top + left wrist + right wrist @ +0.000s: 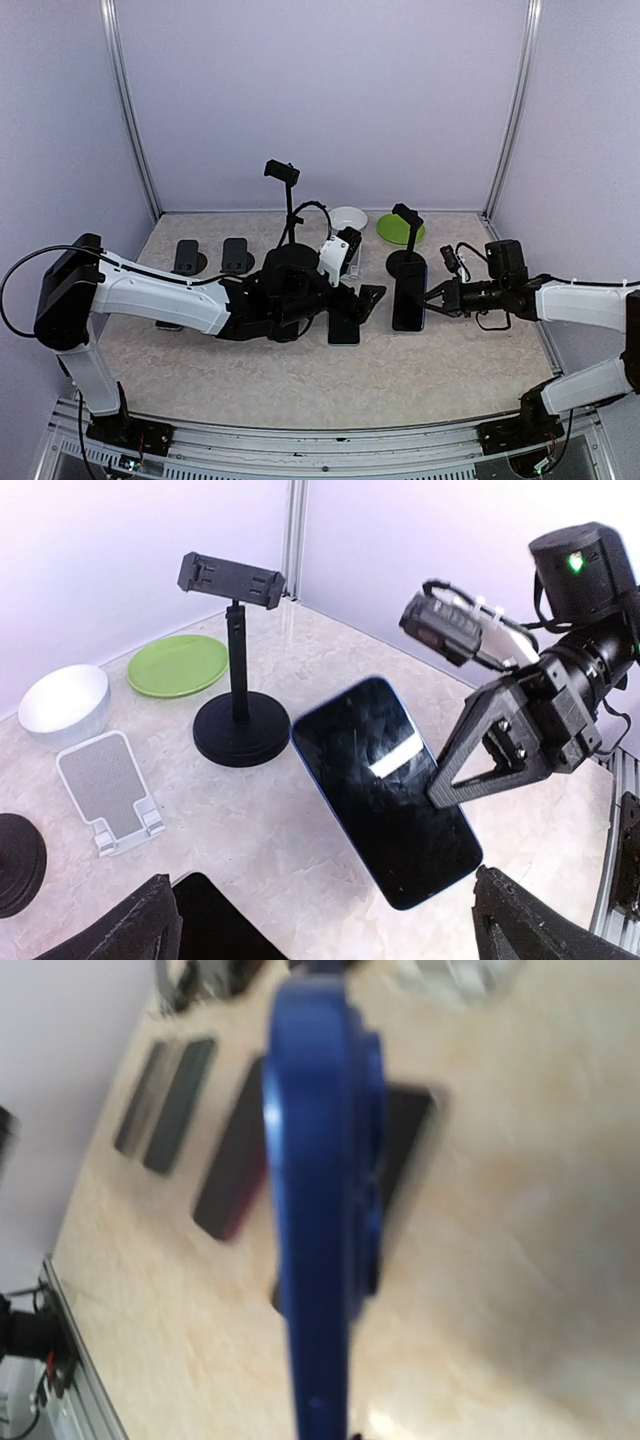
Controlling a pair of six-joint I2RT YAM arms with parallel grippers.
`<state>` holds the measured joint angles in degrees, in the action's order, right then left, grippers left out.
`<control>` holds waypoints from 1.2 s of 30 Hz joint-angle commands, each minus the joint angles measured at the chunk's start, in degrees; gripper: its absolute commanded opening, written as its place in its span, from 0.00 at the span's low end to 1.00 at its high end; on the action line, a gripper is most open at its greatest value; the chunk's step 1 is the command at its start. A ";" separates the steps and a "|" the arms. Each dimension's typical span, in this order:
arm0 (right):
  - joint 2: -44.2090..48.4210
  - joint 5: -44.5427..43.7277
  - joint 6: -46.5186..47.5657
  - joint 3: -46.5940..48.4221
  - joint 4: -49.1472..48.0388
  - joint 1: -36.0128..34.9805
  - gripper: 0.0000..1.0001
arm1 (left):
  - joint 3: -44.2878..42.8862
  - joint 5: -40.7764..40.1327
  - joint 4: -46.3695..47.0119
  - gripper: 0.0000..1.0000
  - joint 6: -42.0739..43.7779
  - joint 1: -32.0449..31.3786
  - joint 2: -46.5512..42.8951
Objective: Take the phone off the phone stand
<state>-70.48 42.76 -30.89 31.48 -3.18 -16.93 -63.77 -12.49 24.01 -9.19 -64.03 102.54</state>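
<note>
A dark phone with a blue rim (408,297) is held just above the table, off the black clamp stand (406,240) behind it. My right gripper (432,298) is shut on the phone's right edge. The left wrist view shows the phone (385,790) screen-up, the right gripper (470,765) pinching its side, and the empty stand (235,660). In the right wrist view the phone (320,1210) is edge-on and blurred. My left gripper (366,296) is open and empty, its fingers (130,925) spread left of the phone.
A second phone (343,326) lies flat under the left gripper. A taller black stand (288,215), a white folding stand (110,790), a white bowl (348,217) and a green plate (400,228) are behind. Two dark folding stands (186,255) rest at far left.
</note>
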 commanded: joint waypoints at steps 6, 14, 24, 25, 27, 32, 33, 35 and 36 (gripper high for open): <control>-11.78 9.01 2.94 2.33 -0.30 3.89 0.00 | 3.05 -2.28 2.91 0.99 -1.56 1.41 -4.01; -18.98 10.93 6.78 5.88 2.69 6.89 0.05 | 7.29 -3.37 4.06 0.99 -5.45 3.85 -7.27; -26.01 13.67 6.33 7.69 1.88 9.37 0.16 | 10.85 -3.31 5.94 0.99 -7.05 5.63 -9.26; -26.52 13.78 6.29 7.80 1.77 9.62 0.16 | 11.14 -3.16 6.16 0.99 -7.14 5.85 -9.41; -27.24 13.72 6.29 7.94 1.81 10.24 0.17 | 11.54 -2.98 6.34 0.99 -7.39 6.27 -9.70; -27.98 12.41 6.99 8.14 2.78 11.91 0.22 | 12.85 -2.73 7.03 0.99 -8.20 7.22 -10.48; -27.96 11.91 7.10 8.26 2.89 12.25 0.24 | 13.14 -2.71 7.28 0.99 -8.39 7.37 -10.56; -28.17 11.50 7.28 8.51 3.10 12.95 0.25 | 13.45 -2.51 7.28 0.99 -8.61 7.58 -10.62; -28.45 11.34 7.41 8.57 3.03 13.19 0.28 | 13.46 -2.38 7.18 0.99 -8.61 7.68 -10.53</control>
<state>-97.84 54.15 -24.67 38.46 0.16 -5.26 -51.24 -15.44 29.36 -16.82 -56.90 93.60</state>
